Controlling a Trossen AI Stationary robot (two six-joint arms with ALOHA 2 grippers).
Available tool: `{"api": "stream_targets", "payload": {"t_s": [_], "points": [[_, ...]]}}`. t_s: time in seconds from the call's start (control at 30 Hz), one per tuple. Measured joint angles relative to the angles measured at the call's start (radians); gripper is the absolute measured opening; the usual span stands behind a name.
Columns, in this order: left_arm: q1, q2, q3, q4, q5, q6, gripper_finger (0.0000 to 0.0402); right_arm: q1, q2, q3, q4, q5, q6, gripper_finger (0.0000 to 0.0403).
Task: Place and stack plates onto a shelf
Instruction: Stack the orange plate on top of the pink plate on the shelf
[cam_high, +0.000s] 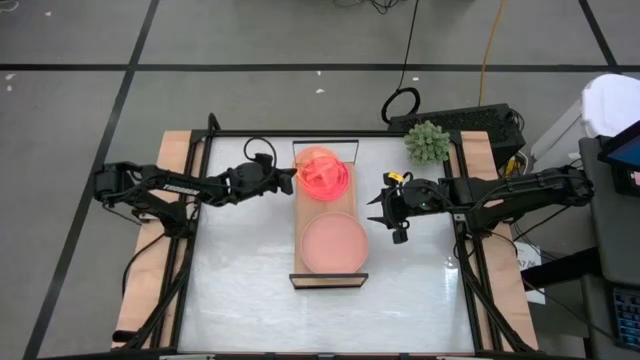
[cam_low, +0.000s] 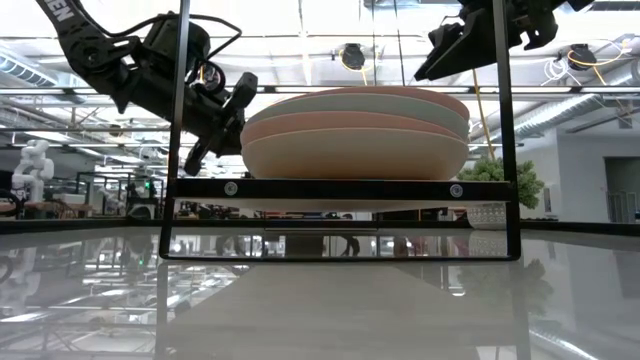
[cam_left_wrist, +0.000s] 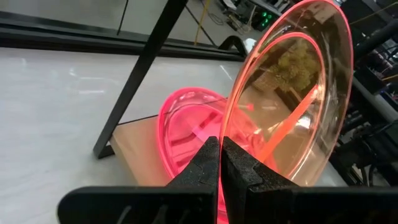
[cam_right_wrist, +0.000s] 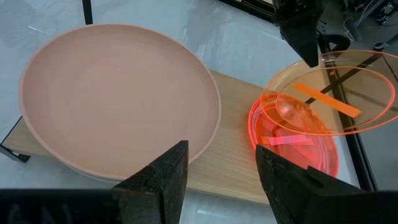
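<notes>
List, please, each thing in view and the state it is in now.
Left gripper: shut on orange plate.
Orange plate: held tilted above the pink plates.
Pink plates: stacked on shelf.
Large plates: stacked on shelf.
Shelf: standing on table.
Right gripper: open, beside shelf.

Bright overhead light, table (cam_high: 250, 300) glare, sharp pics

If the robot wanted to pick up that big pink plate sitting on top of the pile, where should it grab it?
Probably at the rim. The dusty-pink plate lies flat atop its stack on the shelf, wide and shallow, so only its thin raised edge gives fingers a pinch. Its rim overhangs the board's long side, so the open right gripper, hovering beside that edge, could likely slide one finger under the lip and one over.
</notes>
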Motion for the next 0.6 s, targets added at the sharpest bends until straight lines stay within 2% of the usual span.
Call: {"api": "stream_targets", "payload": {"t_s": [0.27, 0.43, 0.6], "points": [[-0.013, 0.001, 0.0, 0.01, 0.003, 0.014, 0.0005, 0.0, 0.0, 0.0, 0.0, 0.0, 0.0, 0.0169], [-0.027, 0.001, 0.0, 0.013, -0.027, 0.007, 0.0026, 0.0, 0.0, 0.0, 0.0, 0.0, 0.0, 0.0169], [-0.024, 0.001, 0.0, 0.018, -0.041, 0.008, 0.0031, 0.0, 0.0, 0.0, 0.0, 0.0, -0.001, 0.0169]]}}
